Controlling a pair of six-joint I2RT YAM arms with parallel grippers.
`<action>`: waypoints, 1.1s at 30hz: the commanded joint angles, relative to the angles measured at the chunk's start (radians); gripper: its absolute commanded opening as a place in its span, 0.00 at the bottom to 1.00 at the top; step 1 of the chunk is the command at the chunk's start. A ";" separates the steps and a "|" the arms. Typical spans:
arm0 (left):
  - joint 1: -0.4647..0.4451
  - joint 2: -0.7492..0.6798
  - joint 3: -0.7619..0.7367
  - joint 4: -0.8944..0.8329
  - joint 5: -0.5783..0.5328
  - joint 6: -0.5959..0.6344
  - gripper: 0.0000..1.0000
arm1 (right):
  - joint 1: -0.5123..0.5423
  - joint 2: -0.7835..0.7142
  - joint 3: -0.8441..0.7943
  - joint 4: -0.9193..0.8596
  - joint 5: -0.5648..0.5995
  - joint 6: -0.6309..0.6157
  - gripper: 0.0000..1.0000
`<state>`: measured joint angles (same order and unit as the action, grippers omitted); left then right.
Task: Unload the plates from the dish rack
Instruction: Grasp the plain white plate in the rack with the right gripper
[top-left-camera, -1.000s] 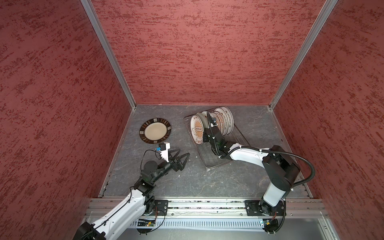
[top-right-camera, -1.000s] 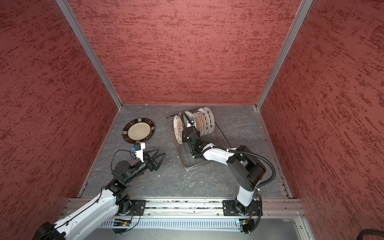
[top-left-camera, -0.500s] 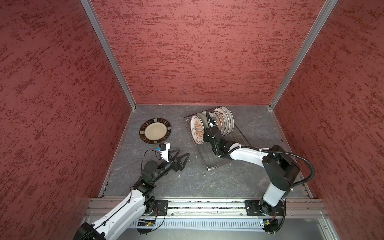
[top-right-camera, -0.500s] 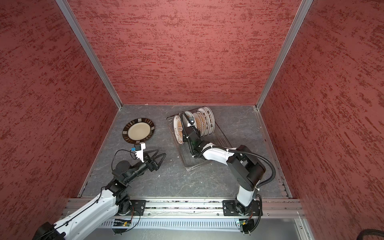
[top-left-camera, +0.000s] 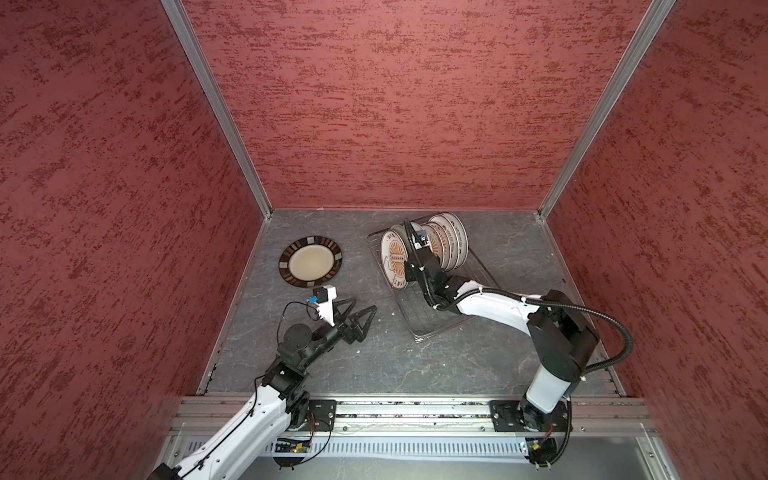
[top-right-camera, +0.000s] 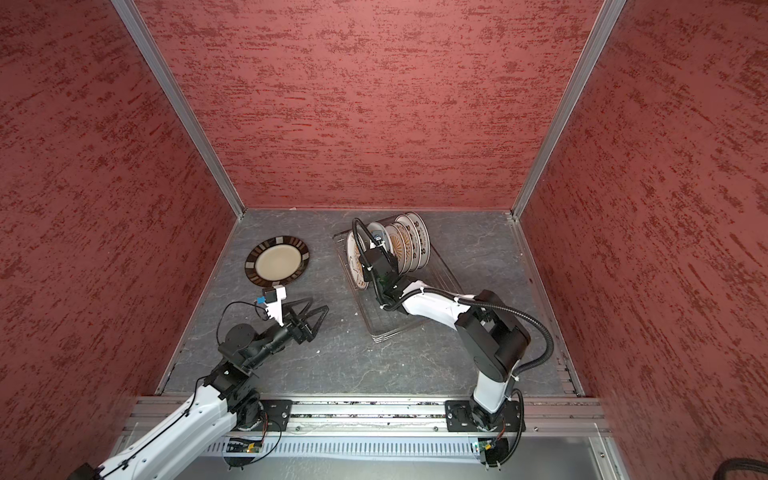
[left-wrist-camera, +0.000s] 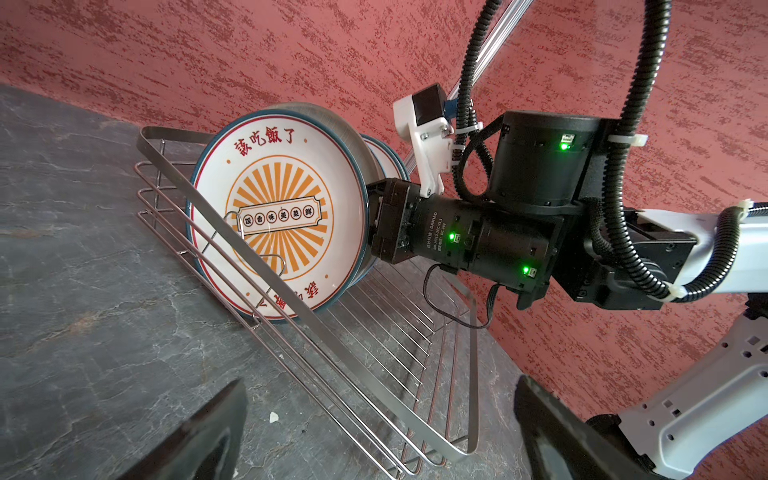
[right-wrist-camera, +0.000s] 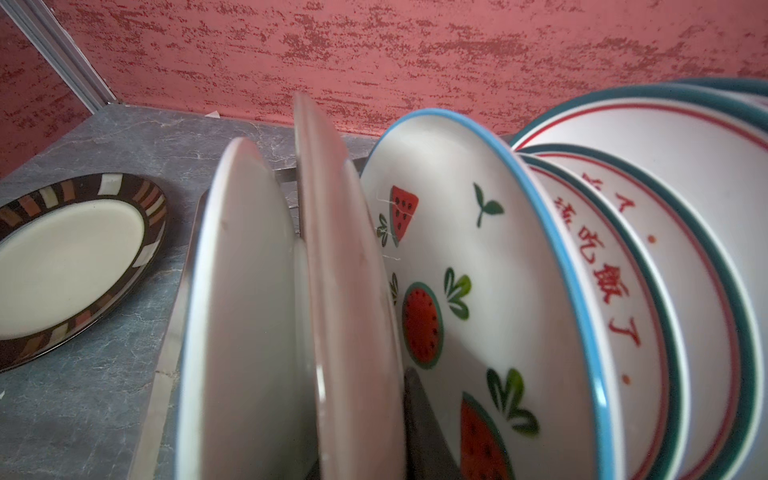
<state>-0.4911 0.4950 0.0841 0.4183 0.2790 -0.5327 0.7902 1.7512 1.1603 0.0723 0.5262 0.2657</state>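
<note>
The right gripper (right-wrist-camera: 365, 444) pinches the rim of the plain off-white plate (right-wrist-camera: 340, 270), second in the row standing in the dish rack (top-left-camera: 419, 320), just behind the sunburst plate (left-wrist-camera: 278, 216); the left gripper (top-left-camera: 363, 304) hangs wide open and empty over the table (top-left-camera: 374, 365), near the dark-rimmed plate (top-left-camera: 311, 262), which lies flat.

Box-like cell, red walls on three sides, grey floor.
Back wall (top-left-camera: 395, 104) and both side walls (top-left-camera: 104, 208) coated in rough red plaster, streaked darker in horizontal dashes. Bare aluminium corner strips (top-left-camera: 215, 108) run up where the walls meet. Floor (top-left-camera: 415, 365) a dark grey slab, slate-like, with pale veins and a few white specks. Silver metal rail (top-left-camera: 415, 415) along the near edge, slotted panel (top-left-camera: 415, 448) below it. Light even and soft, shadows faint.
</note>
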 joint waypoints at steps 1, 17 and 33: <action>-0.006 -0.029 0.015 -0.045 -0.006 0.016 0.99 | 0.018 -0.020 0.105 0.061 0.042 -0.023 0.03; -0.007 -0.090 0.001 -0.073 -0.051 0.017 0.99 | 0.043 -0.088 0.145 0.005 0.136 -0.095 0.00; -0.007 -0.058 -0.006 -0.035 -0.063 0.006 0.99 | 0.044 -0.248 0.081 0.031 0.155 -0.156 0.00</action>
<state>-0.4938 0.4324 0.0841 0.3580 0.2283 -0.5331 0.8291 1.5845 1.2404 -0.0467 0.6338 0.1230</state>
